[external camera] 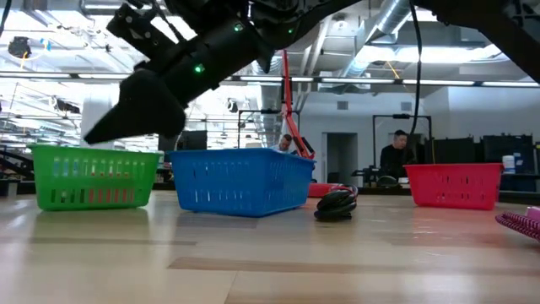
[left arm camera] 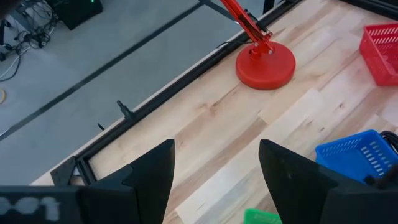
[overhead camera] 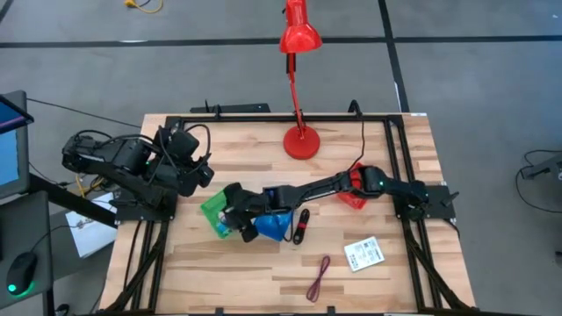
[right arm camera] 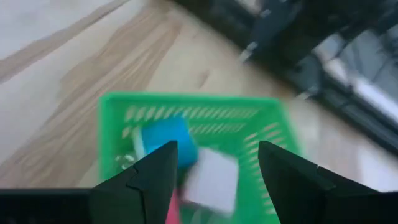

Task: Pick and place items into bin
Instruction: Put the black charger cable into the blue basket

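Note:
My right gripper point(right arm camera: 217, 149) is open and hangs over the green bin point(overhead camera: 211, 211), reaching across the table from the right; nothing is between its fingers. Inside the green bin point(right arm camera: 124, 106) lie a blue piece point(right arm camera: 163, 144) and a white piece point(right arm camera: 211, 182). The black-and-red stick point(overhead camera: 300, 226) lies flat beside the blue bin point(overhead camera: 274, 230). Toward the near edge, the dark red looped cord point(overhead camera: 318, 277) and the white printed packet point(overhead camera: 363, 254) also lie flat. My left gripper point(left arm camera: 216, 149) is open and held back above the table's left side. The blue and white pieces look like cubes.
Three bins stand in a row: green point(external camera: 93, 177), blue point(external camera: 236, 179) and red point(external camera: 451, 186). The red desk lamp's base point(overhead camera: 302, 142) stands near the far edge. A black frame point(overhead camera: 263, 118) rims the table. People sit in the room behind. Bare wood lies at the near left.

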You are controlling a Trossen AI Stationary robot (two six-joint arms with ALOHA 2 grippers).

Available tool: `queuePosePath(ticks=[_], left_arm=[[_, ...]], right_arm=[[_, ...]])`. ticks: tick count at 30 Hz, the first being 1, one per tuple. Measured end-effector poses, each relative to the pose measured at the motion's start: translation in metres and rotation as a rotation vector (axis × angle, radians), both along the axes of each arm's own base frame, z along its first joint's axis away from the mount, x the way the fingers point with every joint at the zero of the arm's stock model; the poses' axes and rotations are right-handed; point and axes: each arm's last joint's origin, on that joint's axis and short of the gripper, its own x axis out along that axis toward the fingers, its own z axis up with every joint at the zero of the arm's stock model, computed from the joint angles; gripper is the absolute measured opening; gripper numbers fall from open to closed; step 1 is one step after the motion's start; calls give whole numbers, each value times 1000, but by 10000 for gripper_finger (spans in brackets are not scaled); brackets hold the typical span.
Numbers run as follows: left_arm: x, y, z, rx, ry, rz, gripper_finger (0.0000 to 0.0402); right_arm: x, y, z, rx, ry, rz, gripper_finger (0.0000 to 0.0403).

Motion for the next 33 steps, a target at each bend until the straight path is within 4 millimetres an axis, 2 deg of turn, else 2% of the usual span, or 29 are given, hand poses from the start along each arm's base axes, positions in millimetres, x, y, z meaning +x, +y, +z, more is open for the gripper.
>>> queuePosePath(ticks=[8, 14, 18, 23, 29, 33], left_arm=[[0, 0, 0, -16, 4, -5, 224], [0, 0, 0, -15, 5, -6, 224], [0, 0, 0, -18, 5, -7, 224], [0, -1, -1, -20, 8, -8, 224], [5, -2, -8, -7, 57, -32, 224], [7, -3, -17, -11, 67, -10, 224]], right_arm=[[2, -9, 8, 5, -46, -19, 204], [-7, -7, 37, 5, -47, -14, 187], [-33, -5, 75, -10, 81, -4, 174], [-87, -7, 109, -8, 406, -31, 156], [-152, -19, 152, 77, 698, -205, 139], [-180, -26, 161, 144, 748, -289, 133]])
